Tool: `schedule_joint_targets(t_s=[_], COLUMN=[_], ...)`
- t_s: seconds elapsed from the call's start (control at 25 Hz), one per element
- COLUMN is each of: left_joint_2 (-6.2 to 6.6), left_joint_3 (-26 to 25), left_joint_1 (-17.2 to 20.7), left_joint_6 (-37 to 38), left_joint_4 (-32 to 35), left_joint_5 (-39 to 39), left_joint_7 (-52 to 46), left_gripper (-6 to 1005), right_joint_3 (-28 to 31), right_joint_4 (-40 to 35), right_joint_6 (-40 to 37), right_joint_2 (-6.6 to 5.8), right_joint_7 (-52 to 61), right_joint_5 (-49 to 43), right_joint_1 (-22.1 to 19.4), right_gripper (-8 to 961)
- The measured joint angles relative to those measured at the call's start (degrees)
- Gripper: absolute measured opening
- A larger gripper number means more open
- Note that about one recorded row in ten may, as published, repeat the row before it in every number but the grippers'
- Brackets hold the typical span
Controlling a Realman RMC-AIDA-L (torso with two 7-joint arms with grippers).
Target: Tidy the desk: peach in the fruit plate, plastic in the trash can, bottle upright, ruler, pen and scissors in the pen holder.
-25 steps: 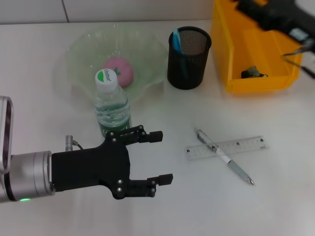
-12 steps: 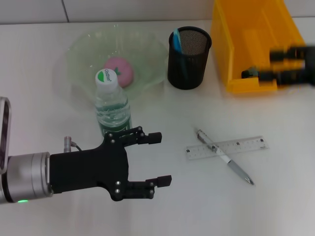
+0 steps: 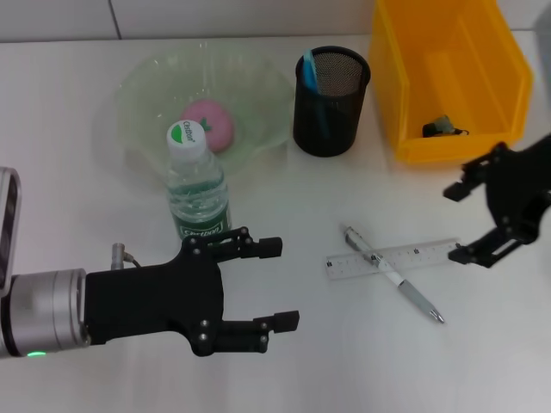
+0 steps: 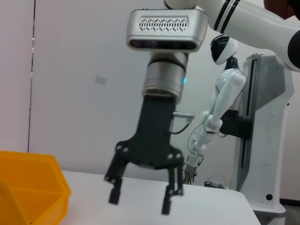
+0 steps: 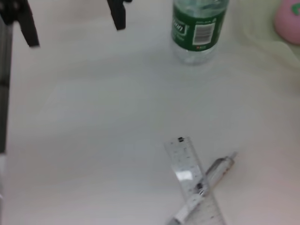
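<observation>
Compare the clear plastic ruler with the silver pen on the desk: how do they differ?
The clear plastic ruler is flat, wide and see-through; the silver pen is thin, round and opaque. The pen lies across the ruler, on top of it. Both rest on the white desk, not yet in the holder.

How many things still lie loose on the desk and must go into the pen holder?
2. The pen lies on the table, crossing over the clear ruler, in front of the mesh pen holder. Something blue already stands in the holder; more may be hidden inside.
</observation>
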Motion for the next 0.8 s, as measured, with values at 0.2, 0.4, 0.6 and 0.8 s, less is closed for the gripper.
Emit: schedule_joint_targets(t_s=[0.2, 0.4, 0.6, 0.8], left_joint_2=[0.3, 0.44, 0.15, 0.23], left_joint_3=[-0.1, -0.2, -0.5, -0.5], left_joint_1=[-0.1, -0.7, -1.0, -1.1], left_joint_6=[0.2, -0.3, -0.5, -0.6], left_joint_4=[0.1, 0.1, 0.4, 0.7], left_joint_5=[0.0, 0.4, 1.1, 1.5], left_joint_7=[-0.6, -2.3, -2.7, -2.8], left_gripper=[813, 813, 813, 813], right_joint_3=[-5.3, -7.7, -10.4, -13.0], right_joint_4=[1.2, 4.7, 8.2, 13.5], right_joint_6=[5.2, 7.8, 10.6, 14.2], right_joint_2=[0.37, 0.45, 0.44, 0.41], right_joint_7=[-3.3, -7.8, -10.0, -12.3], right_joint_5=[0.8, 5.6, 6.4, 6.4], right_joint_1=[0.2, 0.1, 0.8, 2.6], right_gripper=[831, 830, 828, 827])
